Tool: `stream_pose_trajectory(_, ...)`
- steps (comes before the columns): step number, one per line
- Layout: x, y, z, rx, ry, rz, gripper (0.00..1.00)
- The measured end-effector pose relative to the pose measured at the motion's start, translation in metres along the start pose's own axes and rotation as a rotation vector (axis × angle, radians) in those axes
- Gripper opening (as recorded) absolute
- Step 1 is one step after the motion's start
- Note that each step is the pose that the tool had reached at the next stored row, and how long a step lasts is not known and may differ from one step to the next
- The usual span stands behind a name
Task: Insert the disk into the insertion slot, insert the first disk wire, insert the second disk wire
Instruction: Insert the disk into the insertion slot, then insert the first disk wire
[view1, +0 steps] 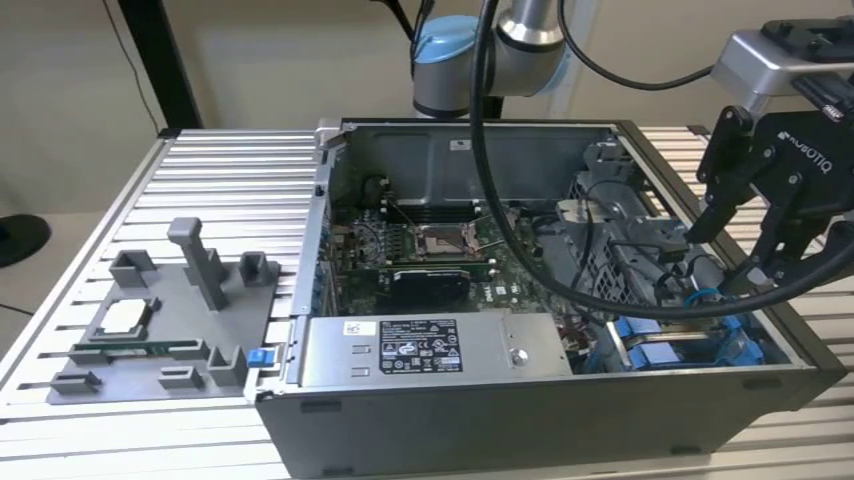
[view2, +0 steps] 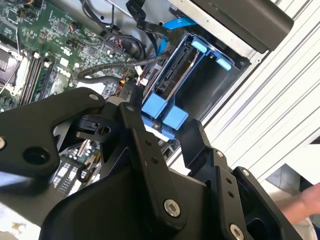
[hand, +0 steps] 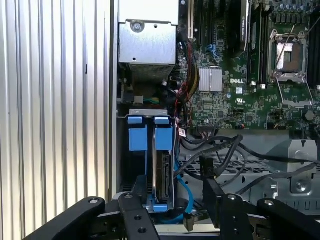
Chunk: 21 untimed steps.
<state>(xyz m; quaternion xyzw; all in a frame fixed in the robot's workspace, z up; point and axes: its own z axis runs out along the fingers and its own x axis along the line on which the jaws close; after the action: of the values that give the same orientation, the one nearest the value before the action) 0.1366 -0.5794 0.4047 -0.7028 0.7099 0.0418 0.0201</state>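
Hovering end effector above slotted disk.

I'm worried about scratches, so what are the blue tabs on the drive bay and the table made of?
Blue tabs: likely moulded plastic, matte and evenly coloured. Table: probably bare aluminium, silvery with straight ribbed grooves and a dull sheen.

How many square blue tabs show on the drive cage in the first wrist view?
2, side by side on the drive cage: one blue tab nearer the ribbed table, the other tab nearer the motherboard. The gripper may hide more.
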Motion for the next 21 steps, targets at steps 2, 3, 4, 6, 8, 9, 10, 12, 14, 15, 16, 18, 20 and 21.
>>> stream_pose_trajectory(2,0.0,0.0,0.0,0.0,0.0,0.0,1.0)
stream_pose_trajectory(3,0.0,0.0,0.0,0.0,0.0,0.0,1.0)
stream_pose_trajectory(4,0.0,0.0,0.0,0.0,0.0,0.0,1.0)
stream_pose_trajectory(6,0.0,0.0,0.0001,0.0,-0.0001,0.0,1.0)
stream_pose_trajectory(8,-0.0001,0.0,0.0,0.0,0.0,0.0,1.0)
stream_pose_trajectory(9,-0.0002,0.0,0.0,0.0,-0.0001,0.0,1.0)
stream_pose_trajectory(10,-0.0005,0.0,0.0,0.0,0.0,0.0,1.0)
stream_pose_trajectory(12,-0.0021,0.0,0.0002,0.0,0.0,0.0,1.0)
stream_pose_trajectory(14,-0.004,0.0001,0.0004,0.0,-0.0001,0.0,1.0)
stream_pose_trajectory(15,-0.005,0.0001,0.0005,0.0,-0.0001,0.0,1.0)
stream_pose_trajectory(16,-0.0063,0.0001,0.0006,0.0,-0.0001,0.0,1.0)
stream_pose_trajectory(18,-0.0092,0.0,0.0008,0.0,0.0,0.0,1.0)
stream_pose_trajectory(20,-0.0125,0.0001,0.0011,0.0,0.0,0.0,1.0)
stream_pose_trajectory(21,-0.015,0.0001,0.0013,0.0,0.0,0.0,1.0)
